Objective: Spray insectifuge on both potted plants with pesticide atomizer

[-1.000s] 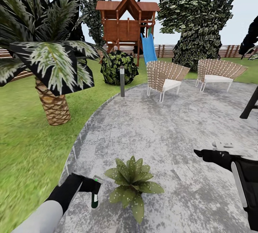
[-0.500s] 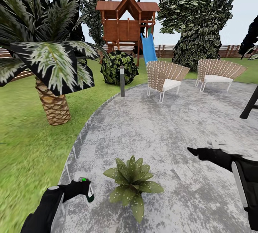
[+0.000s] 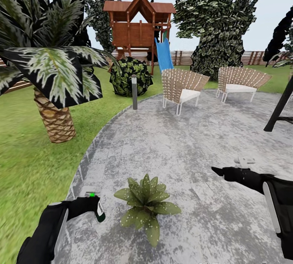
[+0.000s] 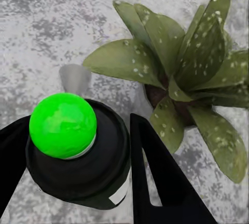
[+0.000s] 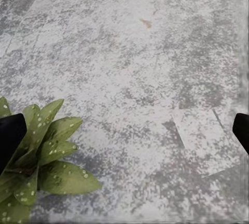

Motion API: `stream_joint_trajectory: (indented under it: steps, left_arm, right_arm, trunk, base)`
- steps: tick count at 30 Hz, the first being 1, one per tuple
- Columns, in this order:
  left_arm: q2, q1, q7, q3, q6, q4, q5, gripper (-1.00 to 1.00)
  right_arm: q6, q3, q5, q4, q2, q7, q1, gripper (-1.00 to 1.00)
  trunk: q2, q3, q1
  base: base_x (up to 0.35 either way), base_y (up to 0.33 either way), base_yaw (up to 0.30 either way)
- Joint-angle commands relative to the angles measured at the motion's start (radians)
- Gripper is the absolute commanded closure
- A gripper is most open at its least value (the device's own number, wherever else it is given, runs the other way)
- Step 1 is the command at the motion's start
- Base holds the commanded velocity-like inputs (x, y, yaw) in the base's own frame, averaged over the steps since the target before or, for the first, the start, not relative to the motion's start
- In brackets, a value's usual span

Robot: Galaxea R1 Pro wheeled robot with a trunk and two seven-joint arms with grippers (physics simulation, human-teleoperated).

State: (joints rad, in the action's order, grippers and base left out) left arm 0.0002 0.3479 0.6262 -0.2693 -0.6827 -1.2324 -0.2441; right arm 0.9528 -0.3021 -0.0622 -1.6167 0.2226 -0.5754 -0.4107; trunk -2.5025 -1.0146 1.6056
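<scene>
Grey stone patio (image 3: 183, 134), lawn at left | left gripper (image 3: 91, 207) clamped on bottle (image 3: 99, 212), lower left, tilted, tip pointing up beside speckled plant (image 3: 145, 207) | right gripper (image 3: 217, 170) jaws apart, empty, right

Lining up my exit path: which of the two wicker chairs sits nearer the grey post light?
The left-hand wicker chair, standing in front of the blue slide. The grey post light stands just to its left at the patio edge; the other chair is farther right.

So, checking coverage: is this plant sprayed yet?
No sign of spray: the white specks are the potted plant leaves' own pattern. Full coverage: cannot tell.
</scene>
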Motion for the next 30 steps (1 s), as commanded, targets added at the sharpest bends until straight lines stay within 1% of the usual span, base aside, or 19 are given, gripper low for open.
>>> stream_joint_trajectory:
  steps: [1, 2, 3, 4, 5, 6, 7, 10, 12, 13, 14, 15, 16, 17, 19, 20, 21, 24, 30]
  left_arm:
    - [0.000, 0.000, 0.010, -0.002, -0.032, -0.037, -0.010, 1.00]
    - [0.000, 0.000, 0.010, -0.002, -0.045, -0.058, -0.010, 1.00]
    - [-0.003, 0.002, 0.047, 0.032, -0.192, -0.288, -0.003, 1.00]
    - [-0.004, 0.010, 0.060, 0.048, -0.237, -0.326, -0.001, 1.00]
    - [-0.006, 0.022, 0.071, 0.056, -0.257, -0.344, 0.003, 1.00]
    - [-0.012, 0.041, 0.081, 0.063, -0.274, -0.355, 0.012, 1.00]
    - [-0.017, 0.059, 0.090, 0.074, -0.285, -0.362, 0.020, 1.00]
    - [-0.021, 0.086, 0.107, 0.123, -0.300, -0.372, 0.032, 1.00]
    - [-0.020, 0.104, 0.120, 0.134, -0.303, -0.374, 0.035, 1.00]
    - [-0.021, 0.126, 0.139, 0.143, -0.309, -0.374, 0.037, 1.00]
    - [-0.023, 0.150, 0.160, 0.164, -0.320, -0.375, 0.038, 1.00]
    - [-0.026, 0.193, 0.192, 0.208, -0.336, -0.375, 0.041, 1.00]
    - [-0.030, 0.227, 0.217, 0.234, -0.342, -0.374, 0.044, 1.00]
    - [-0.041, 0.262, 0.244, 0.253, -0.344, -0.373, 0.050, 1.00]
    - [-0.080, 0.308, 0.283, 0.274, -0.344, -0.371, 0.062, 1.00]
    - [-0.115, 0.330, 0.314, 0.298, -0.281, -0.370, 0.070, 1.00]
    - [-0.106, 0.323, 0.319, 0.291, -0.285, -0.364, 0.093, 1.00]
    - [-0.093, 0.306, 0.301, 0.277, -0.296, -0.347, 0.096, 1.00]
    - [-0.093, 0.283, 0.298, 0.277, -0.296, -0.335, 0.098, 1.00]
  right_arm:
    - [0.006, -0.001, -0.007, -0.001, 0.000, -0.008, -0.002, -1.00]
    - [0.007, -0.001, -0.007, -0.001, 0.001, -0.008, -0.003, -1.00]
    - [0.010, -0.001, -0.007, -0.002, 0.001, -0.011, -0.022, -1.00]
    - [0.010, 0.000, -0.007, -0.002, 0.002, -0.018, -0.034, -1.00]
    - [0.010, 0.000, -0.007, -0.002, 0.003, -0.041, -0.042, -1.00]
    - [0.011, 0.000, -0.007, -0.002, 0.009, -0.084, -0.051, -1.00]
    - [0.018, 0.000, -0.007, -0.001, 0.023, -0.140, -0.059, -1.00]
    - [0.094, 0.000, -0.007, -0.001, 0.095, -0.304, -0.075, -1.00]
    - [0.094, 0.000, -0.007, -0.001, 0.112, -0.338, -0.077, -1.00]
    - [0.094, -0.001, -0.007, -0.001, 0.117, -0.348, -0.077, -1.00]
    - [0.094, 0.000, -0.007, 0.000, 0.121, -0.354, -0.079, -1.00]
    - [0.094, -0.001, -0.007, -0.001, 0.126, -0.364, -0.080, -1.00]
    - [0.094, -0.001, -0.007, -0.001, 0.130, -0.379, -0.082, -1.00]
    - [0.094, -0.001, -0.007, -0.001, 0.133, -0.402, -0.083, -1.00]
    - [0.094, -0.006, -0.007, -0.001, 0.146, -0.457, -0.084, -1.00]
    - [0.094, -0.030, -0.007, -0.002, 0.175, -0.517, -0.102, -1.00]
    - [0.088, -0.029, -0.001, 0.003, 0.168, -0.520, -0.107, -1.00]
    - [0.078, -0.046, 0.010, 0.001, 0.171, -0.512, -0.118, -1.00]
    - [0.078, -0.052, 0.010, 0.001, 0.171, -0.512, -0.118, -1.00]
  trunk:
    - [0.000, -0.001, 0.000]
    - [0.000, -0.001, 0.000]
    - [0.000, -0.001, 0.000]
    - [0.000, -0.001, 0.000]
    - [0.000, -0.001, 0.000]
    - [0.000, -0.001, 0.000]
    - [0.000, -0.001, 0.000]
    - [0.000, -0.001, 0.000]
    - [0.000, -0.001, 0.000]
    - [0.000, -0.001, 0.000]
    - [0.000, -0.001, 0.000]
    - [0.000, -0.001, 0.000]
    - [0.000, -0.001, 0.000]
    - [0.000, -0.001, 0.000]
    - [0.000, -0.001, 0.000]
    - [0.000, -0.001, 0.000]
    - [0.000, -0.001, 0.000]
    - [0.000, -0.001, 0.000]
    - [0.000, -0.001, 0.000]
  base:
    - [0.000, 0.000, -0.271]
    - [0.000, 0.000, -0.273]
    - [0.000, 0.000, -0.066]
    - [0.000, 0.000, -0.034]
    - [0.000, 0.000, -0.022]
    - [0.000, 0.000, -0.014]
    - [0.000, 0.000, -0.009]
    - [0.000, 0.000, -0.004]
    - [0.000, 0.000, -0.001]
    - [0.000, 0.000, 0.000]
    - [0.000, 0.000, 0.000]
    - [0.000, 0.000, 0.000]
    - [0.000, 0.000, 0.000]
    - [0.000, 0.000, 0.000]
    - [0.000, 0.000, 0.000]
    - [0.000, 0.000, 0.000]
    - [0.000, 0.000, 0.000]
    - [0.000, 0.000, 0.000]
    - [0.000, 0.000, 0.000]
